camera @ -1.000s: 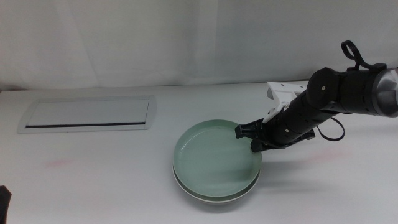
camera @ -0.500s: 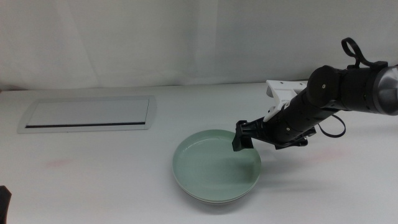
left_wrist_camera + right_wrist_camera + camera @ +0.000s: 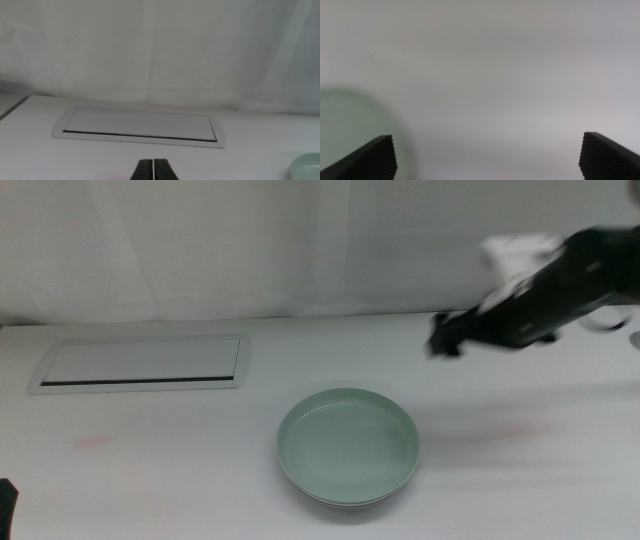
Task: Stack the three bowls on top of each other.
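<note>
The pale green bowl sits on top of a stack in the middle of the table. Only a thin pale rim of what lies under it shows, and I cannot tell how many bowls that is. My right gripper is blurred, high above the table and to the back right of the stack, well clear of it. In the right wrist view its jaws stand wide apart and empty, with the green bowl a blur at one side. My left gripper waits shut at the table's near left corner.
A flat white panel with a dark slot lies at the back left, also in the left wrist view. A white curtain backs the table. An edge of the green bowl shows in the left wrist view.
My right gripper let go of the green bowl's right rim, then rose and pulled back to the upper right. The bowl settled level on the stack. The left arm stayed put.
</note>
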